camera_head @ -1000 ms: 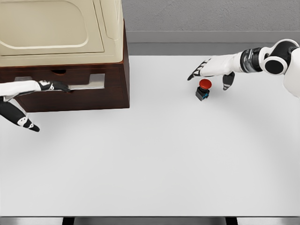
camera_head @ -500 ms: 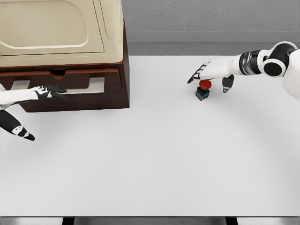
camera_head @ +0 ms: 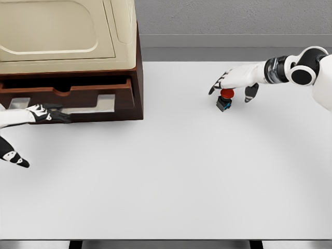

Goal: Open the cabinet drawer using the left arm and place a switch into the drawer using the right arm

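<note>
One switch (camera_head: 224, 99), a red mushroom button on a small dark base, stands upright on the white table (camera_head: 171, 176), on the right half near the far edge and well apart from the cabinet (camera_head: 104, 78) at the far left. The right hand (camera_head: 234, 83) hovers directly over it, palm down, fingers spread and closed on nothing; the fingertips point toward the picture's left and the thumb hangs down just to the right of the red cap. The switch thus lies just below and slightly nearer the robot than the palm, so the grasp looks to need little more than a short descent and a closing of the fingers around the cap or base. Its long axis runs vertically, which suits a grip from above. The right hand is far nearer the switch than the left. There is one drawer (camera_head: 67, 96), a brown front with a pale handle bar, standing partly pulled out of the cabinet with a dark gap showing above its front. The left hand (camera_head: 44, 114) has its dark fingertips laid against that bar at the drawer's left part; the pictures do not make clear whether the fingers hook the bar or merely touch it. From the gap, I judge the drawer may need more travel before the switch fits in.
</note>
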### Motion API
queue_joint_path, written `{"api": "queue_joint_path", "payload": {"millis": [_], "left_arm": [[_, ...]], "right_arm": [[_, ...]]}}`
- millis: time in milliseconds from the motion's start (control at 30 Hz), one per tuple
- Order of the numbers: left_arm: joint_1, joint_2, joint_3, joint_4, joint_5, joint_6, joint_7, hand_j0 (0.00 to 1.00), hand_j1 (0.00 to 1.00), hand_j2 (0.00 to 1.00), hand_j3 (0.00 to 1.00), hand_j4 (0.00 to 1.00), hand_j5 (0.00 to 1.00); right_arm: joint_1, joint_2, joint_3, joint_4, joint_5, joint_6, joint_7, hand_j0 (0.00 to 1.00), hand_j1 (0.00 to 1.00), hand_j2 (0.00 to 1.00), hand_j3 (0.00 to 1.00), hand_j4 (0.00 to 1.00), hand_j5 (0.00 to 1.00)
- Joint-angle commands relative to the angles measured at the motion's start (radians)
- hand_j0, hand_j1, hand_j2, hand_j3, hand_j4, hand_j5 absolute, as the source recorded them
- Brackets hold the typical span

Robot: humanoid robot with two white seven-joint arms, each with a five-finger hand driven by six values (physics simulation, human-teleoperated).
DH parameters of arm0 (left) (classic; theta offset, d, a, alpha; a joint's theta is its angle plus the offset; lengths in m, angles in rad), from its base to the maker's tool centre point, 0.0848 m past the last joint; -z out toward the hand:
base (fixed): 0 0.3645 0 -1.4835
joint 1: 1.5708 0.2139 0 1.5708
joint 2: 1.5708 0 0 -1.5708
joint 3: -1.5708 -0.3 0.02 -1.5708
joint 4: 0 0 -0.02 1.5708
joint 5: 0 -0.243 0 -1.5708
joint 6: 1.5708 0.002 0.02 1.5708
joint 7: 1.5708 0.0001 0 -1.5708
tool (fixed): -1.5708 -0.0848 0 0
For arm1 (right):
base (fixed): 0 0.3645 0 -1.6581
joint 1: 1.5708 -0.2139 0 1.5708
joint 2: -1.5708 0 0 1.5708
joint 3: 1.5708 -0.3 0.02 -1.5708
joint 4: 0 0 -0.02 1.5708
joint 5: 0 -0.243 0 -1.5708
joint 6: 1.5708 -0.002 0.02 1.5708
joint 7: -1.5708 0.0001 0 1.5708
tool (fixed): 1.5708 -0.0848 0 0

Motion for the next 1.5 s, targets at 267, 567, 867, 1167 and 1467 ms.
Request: {"api": "queue_joint_path", "payload": {"millis": [267, 567, 867, 1167, 1467], "left_arm": [[-0.001, 0.053, -0.048, -0.004, -0.016, -0.1, 0.0, 1.0, 1.0, 1.0, 1.0, 1.0, 1.0], [-0.003, 0.087, -0.048, -0.007, 0.036, -0.157, 0.0, 1.0, 1.0, 1.0, 1.0, 1.0, 1.0], [-0.003, 0.112, -0.048, -0.007, 0.065, -0.2, 0.0, 1.0, 1.0, 1.0, 1.0, 1.0, 1.0], [-0.014, 0.136, -0.041, -0.007, 0.149, -0.212, 0.0, 1.0, 1.0, 1.0, 1.0, 1.0, 1.0], [-0.04, 0.076, -0.021, -0.008, 0.179, -0.213, 0.0, 1.0, 1.0, 1.0, 1.0, 1.0, 1.0]], "right_arm": [[0.002, 0.0, 0.001, 0.002, -0.004, 0.002, 0.0, 0.94, 0.94, 0.94, 0.94, 0.94, 0.94], [0.002, 0.002, 0.003, 0.002, -0.004, 0.002, 0.0, 0.92, 0.92, 0.92, 0.92, 0.92, 0.92], [0.002, 0.003, 0.001, 0.002, -0.01, 0.002, 0.0, 0.73, 0.73, 0.73, 0.73, 0.73, 0.73], [0.002, 0.003, 0.003, 0.002, -0.011, 0.002, 0.0, 0.74, 0.74, 0.74, 0.74, 0.74, 0.74], [0.002, 0.005, 0.003, 0.002, -0.011, 0.002, 0.0, 0.73, 0.73, 0.73, 0.73, 0.73, 0.73]]}}
